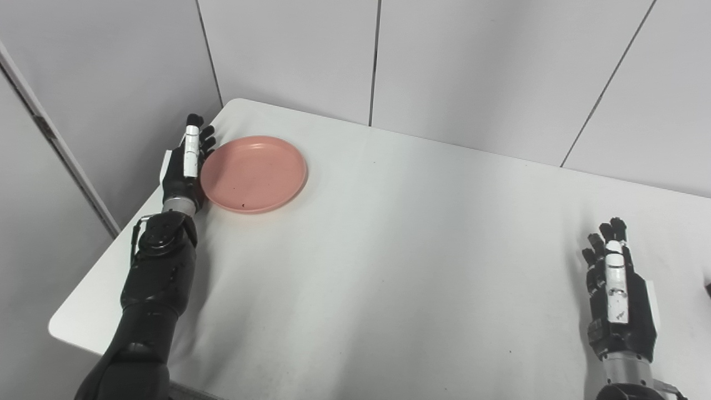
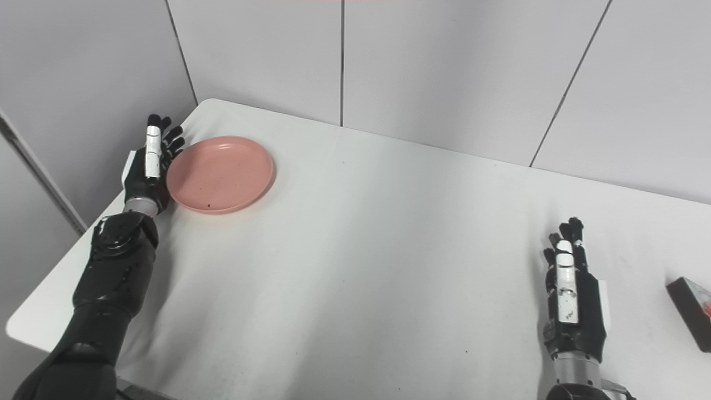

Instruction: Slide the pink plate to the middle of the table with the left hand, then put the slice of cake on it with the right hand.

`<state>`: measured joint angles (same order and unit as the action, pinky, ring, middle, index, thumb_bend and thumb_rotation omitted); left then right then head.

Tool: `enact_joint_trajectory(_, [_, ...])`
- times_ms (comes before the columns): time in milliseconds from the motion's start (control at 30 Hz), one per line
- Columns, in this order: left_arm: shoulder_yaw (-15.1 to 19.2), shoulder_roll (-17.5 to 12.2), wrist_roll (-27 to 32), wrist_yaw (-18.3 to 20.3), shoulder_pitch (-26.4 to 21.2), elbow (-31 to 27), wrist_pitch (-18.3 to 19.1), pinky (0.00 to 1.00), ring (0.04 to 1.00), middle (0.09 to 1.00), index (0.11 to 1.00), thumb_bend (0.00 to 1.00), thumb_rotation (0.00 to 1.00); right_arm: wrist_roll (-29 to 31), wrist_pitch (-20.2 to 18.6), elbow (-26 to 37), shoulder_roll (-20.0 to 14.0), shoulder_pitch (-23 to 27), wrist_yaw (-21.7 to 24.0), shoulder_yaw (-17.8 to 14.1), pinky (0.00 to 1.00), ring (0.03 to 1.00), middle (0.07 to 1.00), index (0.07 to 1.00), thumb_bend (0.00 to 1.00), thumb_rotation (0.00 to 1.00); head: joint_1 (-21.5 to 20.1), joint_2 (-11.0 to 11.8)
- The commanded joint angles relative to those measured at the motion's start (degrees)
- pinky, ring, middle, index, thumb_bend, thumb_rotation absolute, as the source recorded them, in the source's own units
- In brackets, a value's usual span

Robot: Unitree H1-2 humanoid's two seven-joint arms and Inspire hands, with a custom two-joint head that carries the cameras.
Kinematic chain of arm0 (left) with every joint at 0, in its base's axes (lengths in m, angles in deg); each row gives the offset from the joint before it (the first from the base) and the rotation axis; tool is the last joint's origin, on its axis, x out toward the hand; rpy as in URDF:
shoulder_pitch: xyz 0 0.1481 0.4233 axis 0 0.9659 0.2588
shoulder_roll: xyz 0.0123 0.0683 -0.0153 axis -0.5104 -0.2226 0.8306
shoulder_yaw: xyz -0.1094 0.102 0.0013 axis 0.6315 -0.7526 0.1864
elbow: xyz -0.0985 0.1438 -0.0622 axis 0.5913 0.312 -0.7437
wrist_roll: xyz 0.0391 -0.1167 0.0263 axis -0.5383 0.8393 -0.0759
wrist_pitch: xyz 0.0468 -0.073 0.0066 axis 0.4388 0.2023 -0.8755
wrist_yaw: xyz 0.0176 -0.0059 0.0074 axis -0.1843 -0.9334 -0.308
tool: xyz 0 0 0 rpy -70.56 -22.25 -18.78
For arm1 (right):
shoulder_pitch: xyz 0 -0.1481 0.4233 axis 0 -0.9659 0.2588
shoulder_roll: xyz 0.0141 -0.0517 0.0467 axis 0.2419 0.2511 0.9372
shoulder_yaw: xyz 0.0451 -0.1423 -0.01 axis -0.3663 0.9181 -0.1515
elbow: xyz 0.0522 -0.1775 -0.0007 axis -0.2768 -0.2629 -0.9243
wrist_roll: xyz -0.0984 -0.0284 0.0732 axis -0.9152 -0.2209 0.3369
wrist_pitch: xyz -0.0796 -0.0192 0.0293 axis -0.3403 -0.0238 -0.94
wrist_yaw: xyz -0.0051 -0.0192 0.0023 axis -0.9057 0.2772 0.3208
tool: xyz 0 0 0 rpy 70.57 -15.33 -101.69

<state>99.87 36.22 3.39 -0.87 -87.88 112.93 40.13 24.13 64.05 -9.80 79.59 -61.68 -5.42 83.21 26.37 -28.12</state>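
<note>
The left robot hand (image 1: 186,164), released with fingers extended, stood edge-on against the round pink plastic plate (image 1: 254,173) near the white surface's (image 1: 389,266) far-left corner, apparently positioned to push it centreward, while the right robot hand (image 2: 572,294) waited released beside the dark slice of cake (image 2: 694,319).

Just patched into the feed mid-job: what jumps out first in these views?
The pink plate stands out at the white table's far left corner, the open left hand against its left rim. The right hand rests open near the right; a dark slice of cake lies at the right edge.
</note>
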Motion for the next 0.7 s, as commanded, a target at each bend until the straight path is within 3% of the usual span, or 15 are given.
enact_joint_trajectory(0, [-2.5, 2.3, 0.4, 3.6, -1.6, -0.8, 1.5, 0.94, 0.923, 0.918, 0.916, 0.9, 1.0, -0.3, 0.6, 2.1, 0.0, 0.8, -0.1, 0.0, 1.0, 1.0, 1.0, 0.999, 0.45, 0.85, -0.2, 0.0])
enact_joint_trajectory(233, [-4.3, 4.9, 1.0, 3.9, -2.3, -1.7, 0.9, 0.91, 0.909, 0.903, 0.897, 0.91, 1.0, -0.5, 0.5, 1.6, 0.2, 1.2, -0.4, 0.2, 1.0, 1.0, 1.0, 0.991, 0.47, 0.84, -1.2, -0.1])
enact_joint_trajectory(433, [-7.5, 6.7, -0.9, 4.2, -2.4, -2.6, 0.9, 0.92, 0.922, 0.917, 0.915, 0.91, 1.0, -1.6, 1.2, 0.4, -0.5, 1.4, 0.1, 0.9, 1.0, 1.0, 1.0, 1.0, 0.49, 0.91, -1.8, -0.1])
enact_joint_trajectory(667, [-9.9, 8.8, -1.0, 4.4, -2.0, -4.0, 1.9, 0.93, 0.932, 0.906, 0.912, 0.89, 1.0, -1.4, 2.5, -1.1, -0.3, 1.8, 0.0, 0.6, 1.0, 1.0, 1.0, 1.0, 0.53, 0.88, -3.3, -0.3])
